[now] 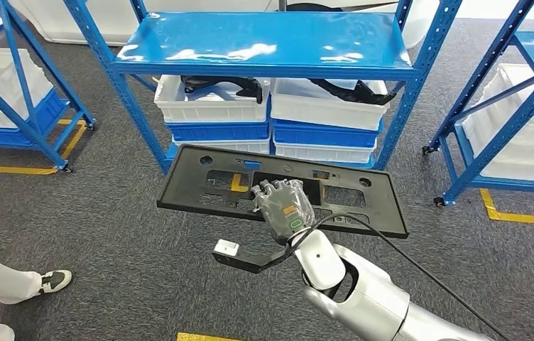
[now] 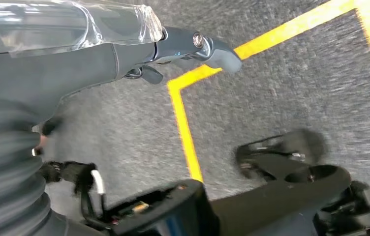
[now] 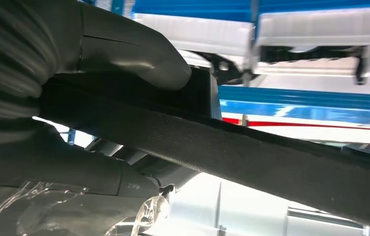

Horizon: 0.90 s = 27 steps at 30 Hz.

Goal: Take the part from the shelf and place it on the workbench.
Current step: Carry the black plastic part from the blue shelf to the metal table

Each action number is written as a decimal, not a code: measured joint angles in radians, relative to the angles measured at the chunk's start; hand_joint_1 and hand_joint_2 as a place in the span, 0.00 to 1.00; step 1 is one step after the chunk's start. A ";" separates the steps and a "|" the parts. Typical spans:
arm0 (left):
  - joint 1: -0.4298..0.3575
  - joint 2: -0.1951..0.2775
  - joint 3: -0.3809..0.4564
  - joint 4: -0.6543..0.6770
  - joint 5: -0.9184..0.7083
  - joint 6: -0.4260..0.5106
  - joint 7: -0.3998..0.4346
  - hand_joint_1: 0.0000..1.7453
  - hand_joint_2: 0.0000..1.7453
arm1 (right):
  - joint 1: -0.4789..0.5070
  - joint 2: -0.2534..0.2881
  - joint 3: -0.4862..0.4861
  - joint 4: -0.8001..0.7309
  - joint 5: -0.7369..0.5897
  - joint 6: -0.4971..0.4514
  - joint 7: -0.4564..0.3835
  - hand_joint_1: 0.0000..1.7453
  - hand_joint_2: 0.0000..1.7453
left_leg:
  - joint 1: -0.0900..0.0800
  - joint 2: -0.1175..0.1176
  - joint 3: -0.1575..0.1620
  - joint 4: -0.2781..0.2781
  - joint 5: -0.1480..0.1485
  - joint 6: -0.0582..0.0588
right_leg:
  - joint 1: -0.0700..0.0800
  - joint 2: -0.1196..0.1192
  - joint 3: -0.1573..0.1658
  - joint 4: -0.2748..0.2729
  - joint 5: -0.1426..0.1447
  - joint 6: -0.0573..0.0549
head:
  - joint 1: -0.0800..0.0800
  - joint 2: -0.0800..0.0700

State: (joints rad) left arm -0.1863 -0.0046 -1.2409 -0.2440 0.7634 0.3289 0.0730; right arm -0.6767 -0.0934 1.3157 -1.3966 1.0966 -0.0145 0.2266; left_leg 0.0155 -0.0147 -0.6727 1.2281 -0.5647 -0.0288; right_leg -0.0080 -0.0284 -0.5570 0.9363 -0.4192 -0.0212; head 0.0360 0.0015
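My right hand point(image 1: 287, 211) grips the black part point(image 1: 200, 181) near its middle, thumb point(image 3: 138, 54) over one face, holding it roughly level in the air before the blue shelf point(image 1: 264, 42). My left hand point(image 2: 75, 54) hangs over grey carpet point(image 2: 291, 93); its fingers' state I cannot tell.

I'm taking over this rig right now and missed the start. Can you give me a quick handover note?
Right hand: holds the flat black plastic panel with cut-outs in front of the blue metal shelf rack, clear of it.
Left hand: hangs over grey carpet with yellow floor tape, holding nothing; fingers not clear enough to judge.
Done: the part is off the shelf.
Left: carry it to the workbench and set it down.
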 joint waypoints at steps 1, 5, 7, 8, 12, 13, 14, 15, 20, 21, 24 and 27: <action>0.000 0.000 0.000 0.000 -0.001 0.000 -0.001 0.00 1.00 | 0.001 0.000 0.000 0.000 0.000 0.000 0.000 1.00 1.00 | 0.002 0.002 0.002 0.008 0.004 -0.003 | 0.000 -0.011 -0.002 0.000 0.002 0.001 | 0.000 0.000; 0.001 -0.001 0.000 0.000 -0.003 0.000 -0.001 0.00 1.00 | 0.000 0.000 0.000 0.000 -0.003 0.001 -0.002 1.00 1.00 | 0.000 0.063 0.156 -0.262 0.113 0.002 | 0.006 -0.046 -0.005 0.002 0.008 0.012 | 0.000 0.000; 0.001 -0.002 0.000 0.000 -0.004 0.000 -0.001 0.00 1.00 | 0.000 0.000 0.000 0.000 -0.005 0.001 -0.003 1.00 1.00 | -0.006 0.081 0.178 -0.319 0.131 0.015 | 0.013 -0.061 -0.008 0.003 0.012 0.021 | 0.002 0.000; 0.002 -0.002 0.000 0.000 -0.004 0.000 -0.001 0.00 1.00 | 0.000 0.000 0.000 0.000 -0.005 0.002 -0.004 1.00 1.00 | -0.008 0.069 0.172 -0.319 0.136 0.024 | 0.013 -0.070 -0.008 0.003 0.014 0.026 | 0.003 0.000; 0.009 -0.004 0.000 0.000 -0.006 0.000 -0.001 0.00 1.00 | 0.000 0.000 -0.001 0.000 -0.006 0.004 -0.006 1.00 1.00 | -0.004 0.032 0.159 -0.324 0.158 0.058 | 0.005 -0.021 -0.045 0.089 -0.051 0.046 | 0.005 0.000; 0.009 -0.005 0.000 0.000 -0.007 0.000 -0.001 0.00 1.00 | 0.001 -0.001 -0.001 0.000 -0.006 0.004 -0.006 1.00 1.00 | -0.004 0.022 0.154 -0.324 0.162 0.062 | 0.004 0.003 -0.073 0.160 -0.091 0.048 | 0.007 0.000; 0.008 -0.005 0.000 0.000 -0.008 -0.001 -0.001 0.00 1.00 | 0.002 -0.002 0.000 0.000 -0.006 0.005 -0.006 1.00 1.00 | -0.005 0.011 0.150 -0.324 0.166 0.065 | 0.004 0.015 -0.104 0.237 -0.127 0.049 | 0.008 0.000; 0.009 -0.006 0.000 0.000 -0.010 -0.001 -0.001 0.00 1.00 | 0.004 -0.003 0.000 0.000 -0.006 0.006 -0.006 1.00 1.00 | -0.007 -0.002 0.146 -0.323 0.169 0.067 | 0.004 0.022 -0.127 0.294 -0.148 0.048 | 0.008 0.000; 0.010 -0.010 0.000 0.000 -0.014 -0.001 0.000 0.00 1.00 | 0.001 -0.005 0.000 0.000 -0.006 0.013 -0.007 1.00 1.00 | -0.013 -0.062 0.137 -0.323 0.183 0.061 | 0.012 0.067 0.003 0.073 -0.040 0.015 | 0.011 0.000; 0.009 -0.013 0.000 0.000 -0.014 -0.001 0.000 0.00 1.00 | -0.001 -0.005 0.000 0.000 -0.006 0.014 -0.008 1.00 1.00 | -0.012 -0.071 0.133 -0.322 0.185 0.058 | 0.015 0.080 0.029 0.022 -0.025 0.008 | 0.011 0.000; 0.007 -0.018 0.000 0.000 -0.014 -0.002 0.000 0.00 1.00 | -0.006 -0.005 0.000 0.000 -0.005 0.019 -0.010 1.00 1.00 | -0.010 -0.093 0.122 -0.323 0.193 0.044 | 0.015 0.071 0.042 -0.014 -0.016 0.001 | 0.012 0.000; 0.006 -0.018 0.000 0.000 -0.014 -0.002 0.000 0.00 1.00 | -0.010 -0.002 -0.001 -0.001 -0.005 0.023 -0.012 1.00 1.00 | -0.012 -0.043 0.082 -0.250 0.146 0.027 | 0.001 0.039 0.045 -0.034 0.000 -0.001 | 0.009 0.000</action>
State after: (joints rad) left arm -0.1801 -0.0223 -1.2409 -0.2438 0.7494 0.3264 0.0725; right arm -0.6871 -0.0952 1.3149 -1.3974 1.0912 0.0083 0.2151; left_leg 0.0033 -0.0578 -0.5904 0.9780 -0.4189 -0.0018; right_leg -0.0070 0.0108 -0.5122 0.9028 -0.4190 -0.0219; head 0.0454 0.0015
